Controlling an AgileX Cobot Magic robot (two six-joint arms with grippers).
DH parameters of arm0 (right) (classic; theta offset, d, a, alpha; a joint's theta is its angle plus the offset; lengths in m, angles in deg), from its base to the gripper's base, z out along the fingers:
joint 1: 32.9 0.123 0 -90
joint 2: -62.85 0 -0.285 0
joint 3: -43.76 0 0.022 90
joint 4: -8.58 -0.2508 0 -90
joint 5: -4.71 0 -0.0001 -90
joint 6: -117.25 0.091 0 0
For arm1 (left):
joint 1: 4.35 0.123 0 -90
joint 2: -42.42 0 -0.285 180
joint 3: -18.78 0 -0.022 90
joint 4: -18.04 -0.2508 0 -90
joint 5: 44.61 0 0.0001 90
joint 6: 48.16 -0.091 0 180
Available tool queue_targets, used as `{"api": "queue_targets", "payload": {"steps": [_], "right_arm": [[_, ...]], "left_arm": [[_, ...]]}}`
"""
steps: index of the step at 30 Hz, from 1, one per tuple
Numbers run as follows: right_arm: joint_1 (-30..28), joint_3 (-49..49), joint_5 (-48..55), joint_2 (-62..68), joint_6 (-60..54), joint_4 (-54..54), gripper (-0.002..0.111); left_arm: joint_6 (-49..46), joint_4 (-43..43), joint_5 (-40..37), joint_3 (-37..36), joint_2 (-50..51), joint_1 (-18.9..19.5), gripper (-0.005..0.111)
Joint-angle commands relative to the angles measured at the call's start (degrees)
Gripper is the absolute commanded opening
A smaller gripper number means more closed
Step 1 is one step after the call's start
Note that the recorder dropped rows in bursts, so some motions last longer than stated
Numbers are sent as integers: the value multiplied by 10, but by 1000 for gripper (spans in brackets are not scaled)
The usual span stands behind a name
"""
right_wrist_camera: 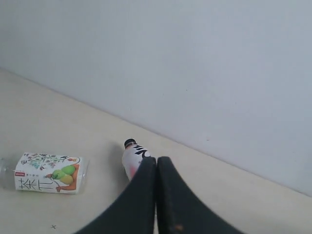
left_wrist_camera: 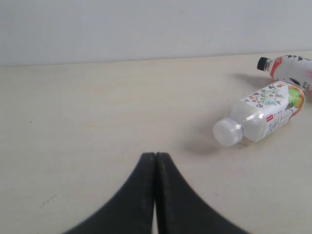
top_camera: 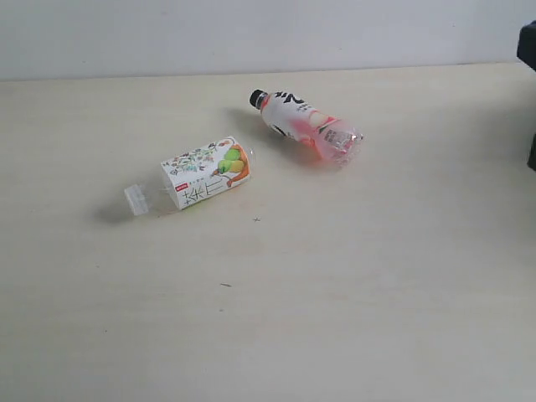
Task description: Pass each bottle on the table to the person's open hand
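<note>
Both pinched together and empty, left gripper [left_wrist_camera: 155, 157] and right gripper [right_wrist_camera: 156, 161]; floral bottle [top_camera: 205, 173] looks nearer the left, cap pointing eight o'clock.

Your right gripper [right_wrist_camera: 156, 159] fills the bottom centre of the frame, its two black fingers [right_wrist_camera: 141, 195] pressed flat together with nothing between them. Just behind the fingertips you can see the pink bottle [right_wrist_camera: 131, 163] lying on the table [right_wrist_camera: 73, 122], its black cap [right_wrist_camera: 129, 143] pointing toward the wall [right_wrist_camera: 195, 73]. The fingers hide its lower body. At the lower left of the frame the floral bottle [right_wrist_camera: 48, 179] lies on its side, label with green fruit facing you, its neck end cut off by the frame's left edge. The two bottles lie near each other but apart. The pale wall takes up the upper half of the frame, and the table edge runs diagonally down to the right.
</note>
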Motion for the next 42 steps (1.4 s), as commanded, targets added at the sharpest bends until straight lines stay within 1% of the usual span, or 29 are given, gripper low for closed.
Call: {"api": "queue_targets", "payload": {"steps": [1,3,7,12,16,29,42], "right_arm": [[-2,62,-81,-41,34,1,0],[-2,74,-104,-52,33,1,0],[5,74,-107,-58,33,-2,0],[43,74,-104,-58,33,-2,0],[55,74,-86,-58,29,-2,0],[55,74,-83,-62,29,-1,0],[55,74,-81,-152,29,-10,0]], "left_arm": [[2,-3,4,-2,-3,1,2],[2,-3,4,-2,-3,1,2],[2,-3,4,-2,-3,1,2],[2,-3,4,-2,-3,1,2],[2,-3,4,-2,-3,1,2],[2,-3,4,-2,-3,1,2],[2,-3,4,-2,-3,1,2]]}}
